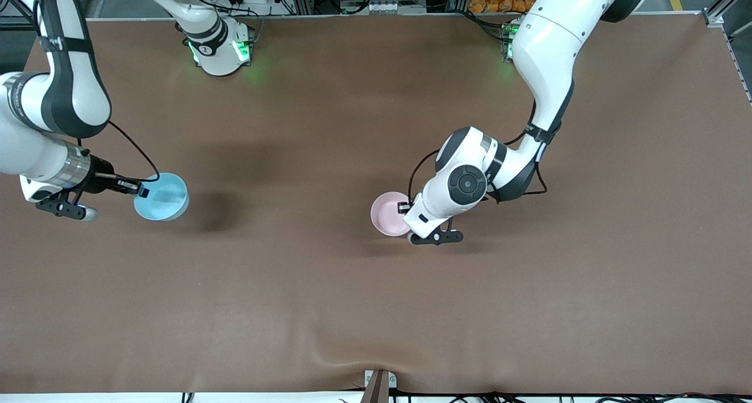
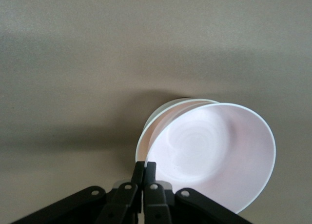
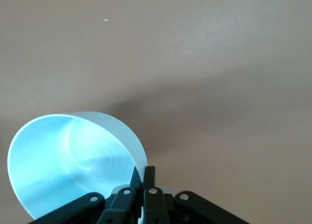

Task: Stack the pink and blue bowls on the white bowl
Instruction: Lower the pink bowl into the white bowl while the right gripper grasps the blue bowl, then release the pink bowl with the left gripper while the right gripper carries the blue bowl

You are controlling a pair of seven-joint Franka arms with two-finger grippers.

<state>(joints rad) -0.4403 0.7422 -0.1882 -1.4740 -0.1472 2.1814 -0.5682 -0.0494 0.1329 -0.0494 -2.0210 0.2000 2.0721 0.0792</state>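
Left claw (image 2: 145, 171) is clenched on the tilted pale pink bowl (image 2: 214, 153) over the white bowl (image 2: 157, 121) mid-table, right claw (image 3: 142, 175) on the sky-blue bowl (image 1: 161, 196) over bare brown table (image 1: 364, 309).

One camera hangs high above the brown cloth-covered table (image 1: 376, 309), across from the two robot bases, and looks steeply down, taking in nearly the whole tabletop with both white arms. The left wrist camera sits just above its own black two-finger gripper (image 2: 145, 168) and looks down past it, very close, at the pale pink round plastic bowl (image 2: 214, 155) pinched there at the rim; the high view shows that same bowl (image 1: 388, 214) small, near mid-table. The right wrist camera looks likewise past its black gripper (image 3: 144, 174), close on the light blue round plastic bowl (image 3: 73, 160), which the high view shows (image 1: 161, 196) toward the right arm's end.
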